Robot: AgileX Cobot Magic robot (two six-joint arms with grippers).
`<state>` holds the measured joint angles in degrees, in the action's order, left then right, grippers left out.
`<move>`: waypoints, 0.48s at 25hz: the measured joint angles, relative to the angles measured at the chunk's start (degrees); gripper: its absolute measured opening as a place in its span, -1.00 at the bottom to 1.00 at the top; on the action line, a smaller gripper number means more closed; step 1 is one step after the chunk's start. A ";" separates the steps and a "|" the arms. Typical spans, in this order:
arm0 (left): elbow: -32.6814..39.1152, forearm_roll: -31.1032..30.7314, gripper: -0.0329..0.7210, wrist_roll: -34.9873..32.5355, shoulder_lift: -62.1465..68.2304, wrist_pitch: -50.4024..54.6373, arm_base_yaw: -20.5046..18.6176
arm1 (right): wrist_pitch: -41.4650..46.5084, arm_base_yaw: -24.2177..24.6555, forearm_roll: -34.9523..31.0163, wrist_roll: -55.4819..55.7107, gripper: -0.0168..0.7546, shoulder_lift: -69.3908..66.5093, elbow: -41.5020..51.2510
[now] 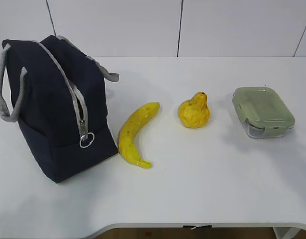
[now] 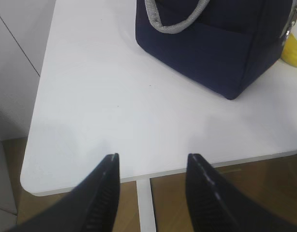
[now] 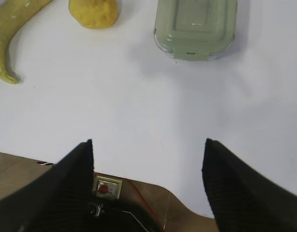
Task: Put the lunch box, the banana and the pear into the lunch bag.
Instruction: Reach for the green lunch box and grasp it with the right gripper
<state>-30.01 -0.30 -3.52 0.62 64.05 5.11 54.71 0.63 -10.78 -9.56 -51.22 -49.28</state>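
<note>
The navy lunch bag (image 1: 53, 109) stands at the table's left with its grey zipper open, also in the left wrist view (image 2: 216, 43). Right of it lies the yellow banana (image 1: 135, 134), then the lumpy pear (image 1: 194, 112), then the lunch box (image 1: 262, 110) with its pale green lid. The right wrist view shows the banana (image 3: 10, 34), pear (image 3: 94, 12) and lunch box (image 3: 196, 26) far ahead. My left gripper (image 2: 151, 157) is open and empty above the table's front edge, short of the bag. My right gripper (image 3: 147, 142) is open wide and empty. Neither arm shows in the exterior view.
The white table (image 1: 203, 184) ends at a front edge (image 2: 139, 174) under my left fingers, with brown floor below. A rounded cut-out in the front edge (image 3: 158, 186) lies beneath my right gripper. A white panelled wall (image 1: 193, 25) stands behind the table.
</note>
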 joint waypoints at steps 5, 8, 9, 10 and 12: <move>0.00 0.00 -0.01 0.00 0.00 0.00 0.00 | 0.61 0.00 -1.78 -3.52 0.48 -10.50 -4.71; 0.00 0.30 -0.01 0.00 0.00 0.00 0.00 | 0.50 0.00 -4.59 -5.80 0.48 -15.94 -6.56; 0.00 0.30 -0.01 0.00 0.00 0.00 0.00 | 0.41 0.00 -5.90 -6.95 0.47 -17.68 -7.06; 0.00 0.30 -0.01 0.00 0.00 0.00 0.00 | 0.41 0.00 -7.18 -8.21 0.46 -19.35 -7.51; 0.00 0.30 -0.01 0.00 0.00 0.00 0.00 | 0.16 0.96 -9.76 -10.45 0.46 -22.30 -8.16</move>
<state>-30.01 0.00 -3.52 0.62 64.05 5.11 54.86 1.60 -20.53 -20.01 -73.52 -57.44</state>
